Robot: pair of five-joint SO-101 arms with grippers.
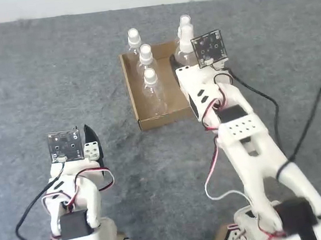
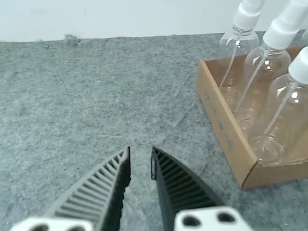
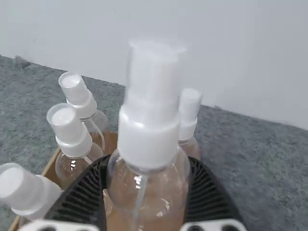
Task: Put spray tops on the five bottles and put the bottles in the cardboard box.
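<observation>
Right gripper (image 3: 144, 192) clamped on a spray-topped bottle (image 3: 147, 144) at the right edge of the cardboard box (image 1: 131, 94), four other capped bottles (image 1: 146, 55) standing inside, left gripper (image 2: 140, 163) empty, jaws slightly apart, over grey felt (image 1: 39, 70)

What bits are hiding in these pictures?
Right wrist view: the bottom of the clear plastic bottle with a white spray top, in the right gripper, is cut off by the edge.
High view: the right gripper hides whether that bottle touches the brown cardboard box.
Left wrist view: the box's far side is cut off.
</observation>
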